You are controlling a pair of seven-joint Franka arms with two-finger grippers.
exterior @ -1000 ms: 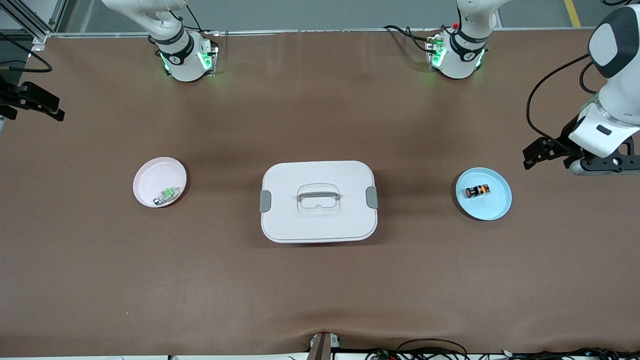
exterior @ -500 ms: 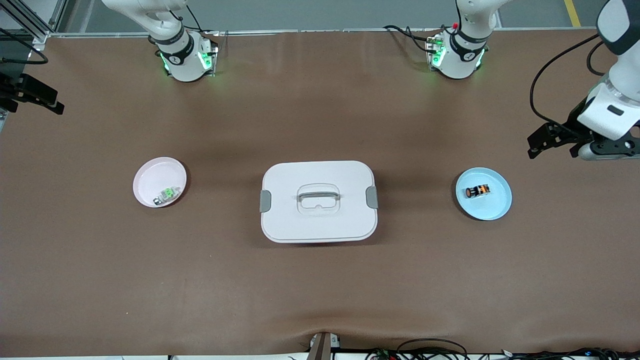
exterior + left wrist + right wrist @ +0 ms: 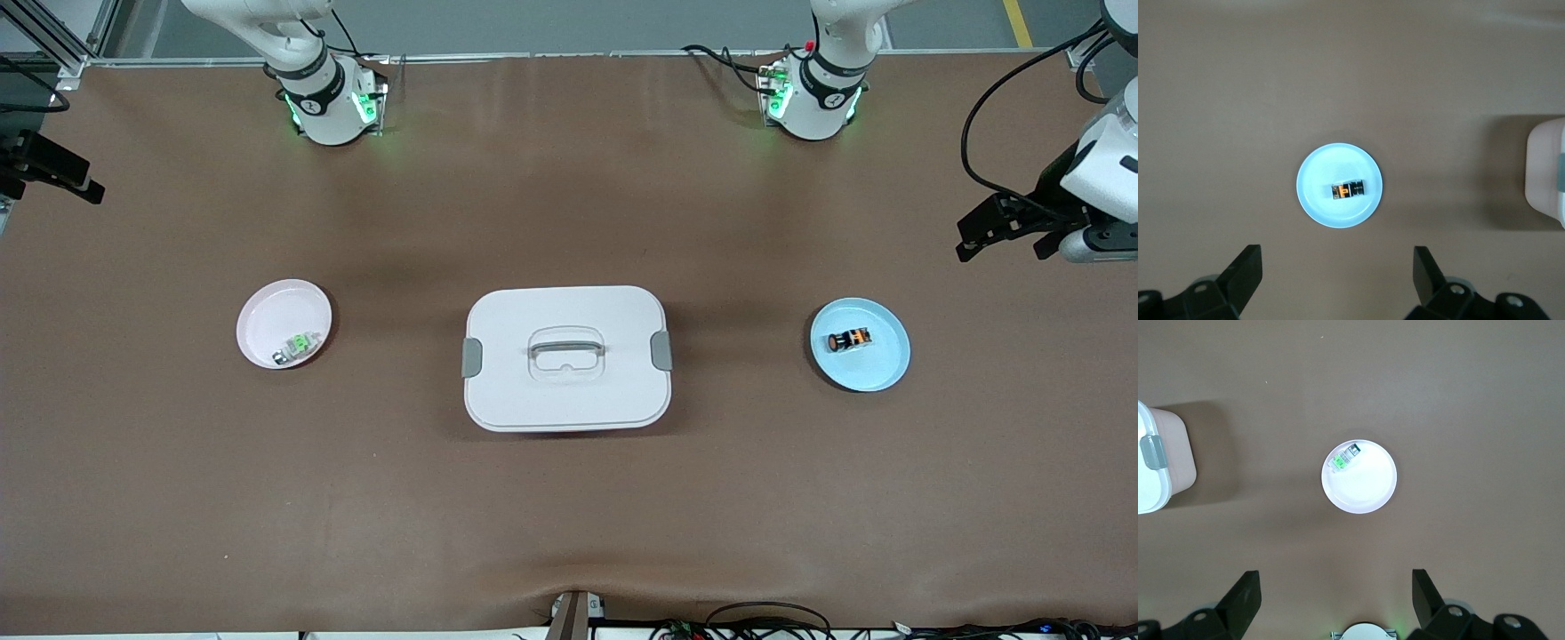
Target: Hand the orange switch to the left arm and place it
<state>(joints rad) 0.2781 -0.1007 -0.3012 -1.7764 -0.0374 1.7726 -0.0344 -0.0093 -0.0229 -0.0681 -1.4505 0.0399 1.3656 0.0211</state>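
Orange switch [image 3: 849,340]: small black block with an orange part, lying flat in the round, glossy blue plate [image 3: 876,373] toward the left arm's end of the matte brown table [image 3: 569,516].

Box [image 3: 566,357]: white rounded-rectangular plastic, grey side clips and lid handle, mid-table, bare mat on every side.

Pink plate [image 3: 271,316]: round, holds a green-and-silver switch [image 3: 298,345].

Left gripper [image 3: 1338,277]: fingers spread, empty, high over the table's edge.

Right gripper [image 3: 1335,597]: fingers spread, empty, over the other edge.

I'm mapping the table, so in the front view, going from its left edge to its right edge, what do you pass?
Right gripper → pink plate with the green switch → box → blue plate with the orange switch → left gripper.
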